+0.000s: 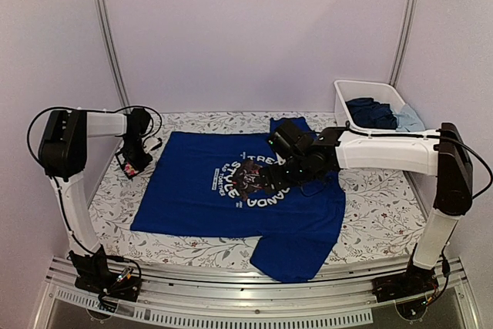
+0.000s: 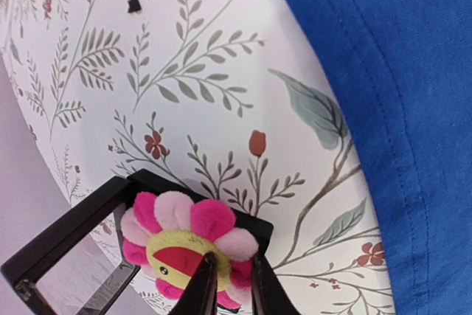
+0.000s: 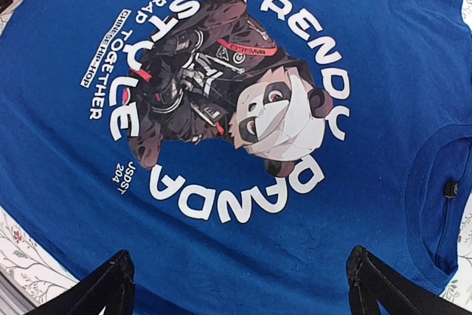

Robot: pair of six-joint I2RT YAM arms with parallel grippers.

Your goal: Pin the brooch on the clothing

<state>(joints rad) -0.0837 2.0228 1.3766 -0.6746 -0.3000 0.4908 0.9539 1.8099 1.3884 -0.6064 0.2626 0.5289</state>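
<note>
Over tray [image 2: 66,232], left arm [image 1: 100,123] angled down, jaws pinching brooch [image 2: 188,240].

The clothing [image 1: 192,190] lies spread across the table [image 1: 370,213]. The brooch [image 2: 184,234] sits in a tray [image 2: 74,225] left of it. A basket [image 1: 343,104] stands at the far right.

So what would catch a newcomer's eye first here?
Probably the big blue T-shirt spread across the middle of the flowery table, its panda print right under the open right gripper. Then the pink flower brooch in a small dark tray at the table's left edge, pinched by the left gripper.
</note>
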